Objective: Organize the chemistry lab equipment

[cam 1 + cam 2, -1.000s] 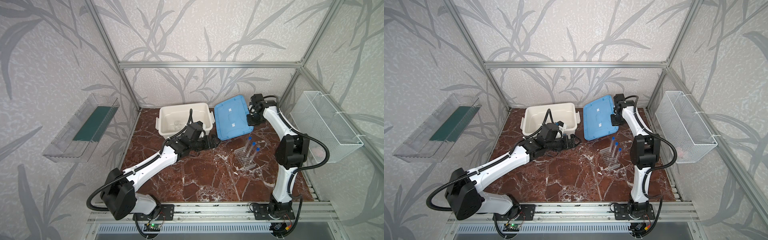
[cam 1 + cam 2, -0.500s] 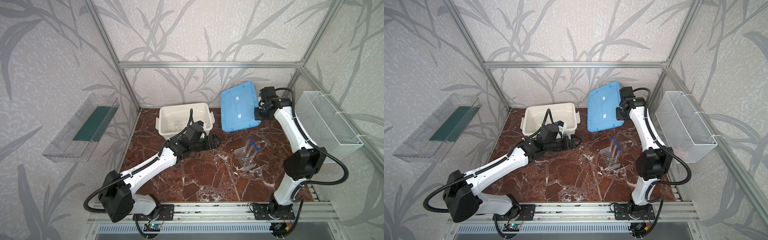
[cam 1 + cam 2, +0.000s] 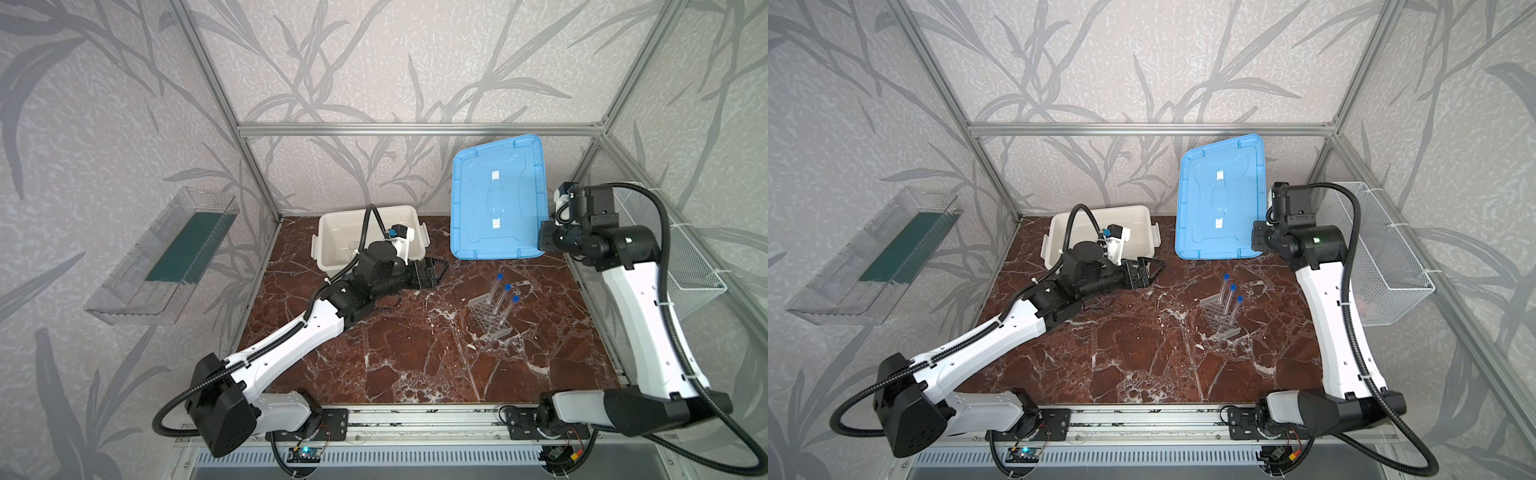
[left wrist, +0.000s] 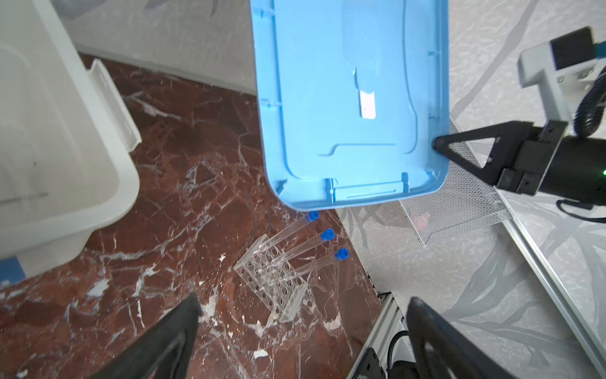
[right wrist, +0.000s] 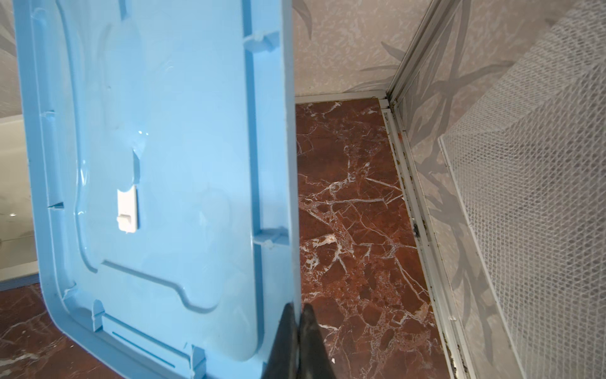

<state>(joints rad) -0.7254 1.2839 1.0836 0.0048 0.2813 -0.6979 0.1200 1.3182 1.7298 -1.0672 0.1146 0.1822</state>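
The right tool [image 5: 296, 311], clamped on the lid [image 3: 496, 199] edge, now holds it higher, clearing the open tub [image 3: 323, 241]; the left tool [image 3: 438, 272] gapes empty.

Place: robot test cell, a lab rig
Enclosure: aluminium frame [image 3: 415, 129], leaf-print wall panels [image 3: 353, 62]
Base: surface [image 3: 415, 365] of red-brown marble pattern
Robots: left arm [image 3: 291, 345] and right arm [image 3: 640, 324] bolted to a rail [image 3: 415, 417] at 6 o'clock
Fixtures: wire basket [image 3: 690, 266] at 3 o'clock, clear tray [image 3: 137, 291] at 9 o'clock
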